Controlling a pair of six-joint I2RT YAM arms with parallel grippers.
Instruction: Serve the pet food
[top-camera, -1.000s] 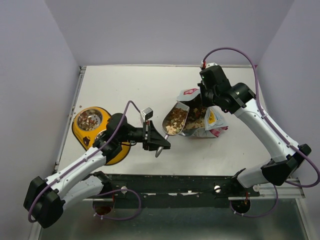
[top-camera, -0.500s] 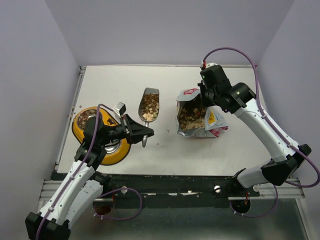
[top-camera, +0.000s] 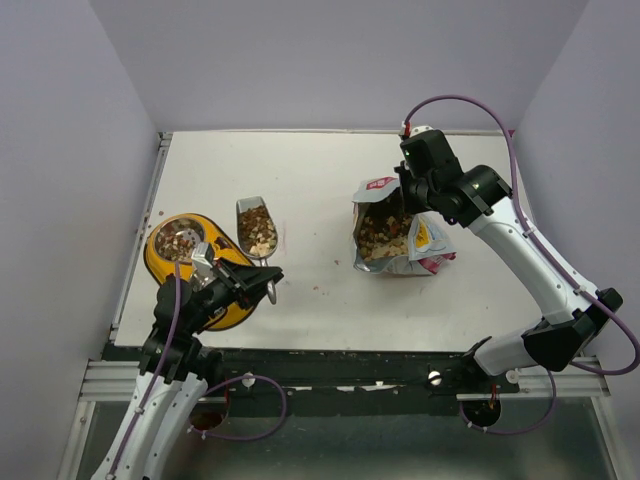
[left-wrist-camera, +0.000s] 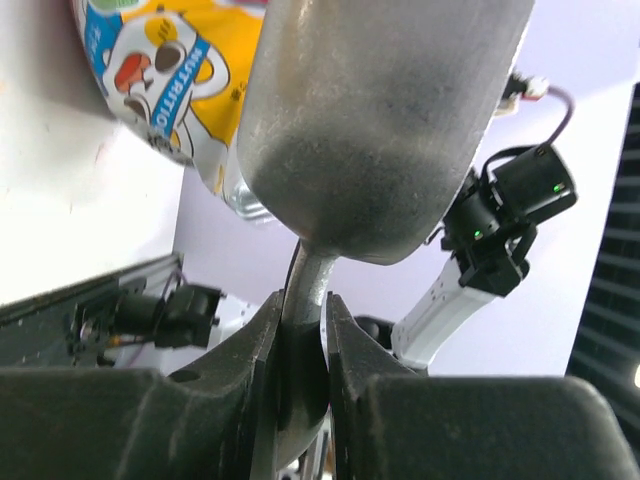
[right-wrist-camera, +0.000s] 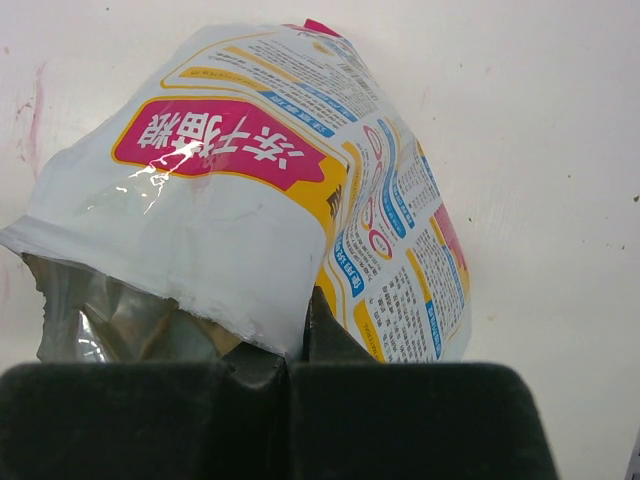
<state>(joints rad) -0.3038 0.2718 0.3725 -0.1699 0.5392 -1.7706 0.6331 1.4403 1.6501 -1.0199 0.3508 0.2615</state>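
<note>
The left gripper (top-camera: 264, 282) is clamping the thin curved handle of the dull silver metal scoop (top-camera: 257, 231), with its jaws narrowed tight onto it (the wrist view is showing contact on both sides). The scoop is carrying a heap of pet food (top-camera: 259, 229), small brown and reddish pellets, just beside the glossy yellow double-bowl feeder (top-camera: 157, 266), whose far bowl is showing more kibble. The right gripper (top-camera: 401, 203) is pinching the crinkled rim of the printed bag (top-camera: 428, 240). The bag's mouth is gaping, and more pellets are lying inside.
</note>
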